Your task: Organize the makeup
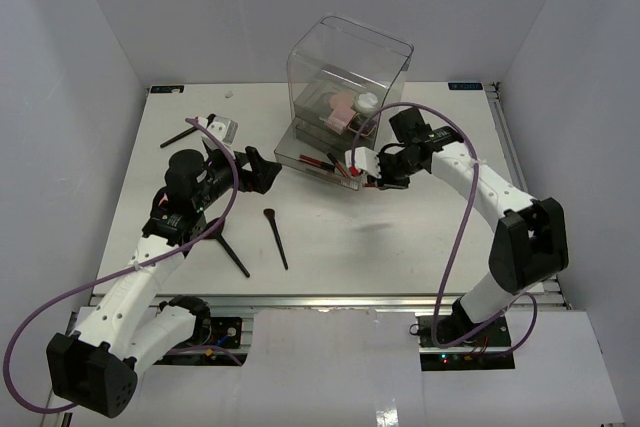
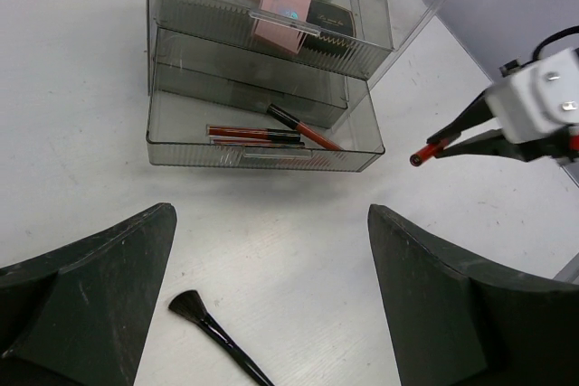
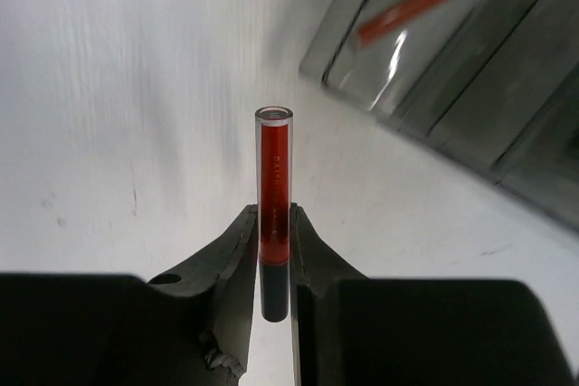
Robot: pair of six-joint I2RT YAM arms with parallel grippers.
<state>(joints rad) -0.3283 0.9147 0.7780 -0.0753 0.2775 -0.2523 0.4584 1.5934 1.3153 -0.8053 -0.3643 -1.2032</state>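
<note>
On the tabletop point(image 1: 400, 237) the clear box point(image 1: 345, 67) stands near the far edge, its bottom drawer point(image 2: 262, 155) pulled out. My left gripper point(image 2: 271, 214) gapes wide near a brush point(image 2: 217, 336) — my right gripper point(image 3: 274, 223) pinches a red stick point(image 3: 274, 169) just off that drawer's right corner.

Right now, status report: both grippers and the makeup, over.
Right gripper shut on thin red-and-black stick, beside open smoky plastic drawer. Left gripper open, empty; black-handled brush on table nearby. Nothing between stick and drawer.

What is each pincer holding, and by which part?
Right pincer grips a red-and-black stick where red meets the black end, red tip jutting forward. Left pincer is open, holding nothing.
</note>
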